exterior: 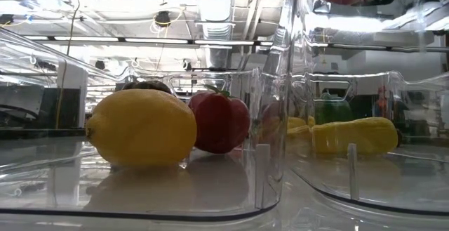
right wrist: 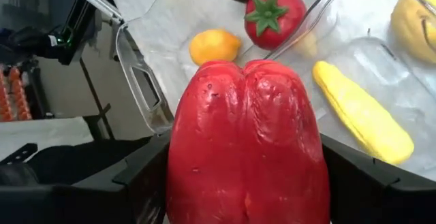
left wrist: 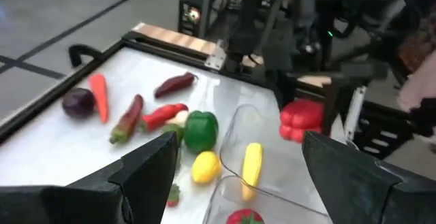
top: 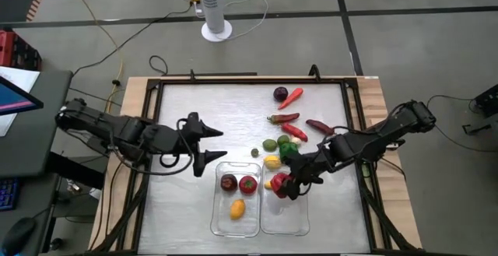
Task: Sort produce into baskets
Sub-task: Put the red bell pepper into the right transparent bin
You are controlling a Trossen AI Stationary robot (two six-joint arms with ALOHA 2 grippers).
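The right hand (top: 282,184) pinches a red bell pepper (right wrist: 248,142) between its fingers, held above the right basket (top: 285,213). Below the pepper in that basket lies a yellow corn cob (right wrist: 361,112). The left hand (top: 212,145) hangs spread and empty beside the left basket (top: 236,225), which holds a lemon (exterior: 142,128) and a tomato (right wrist: 274,14).

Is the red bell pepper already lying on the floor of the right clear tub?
No, the red bell pepper is held between the right gripper's jaws above the clear plastic tub.
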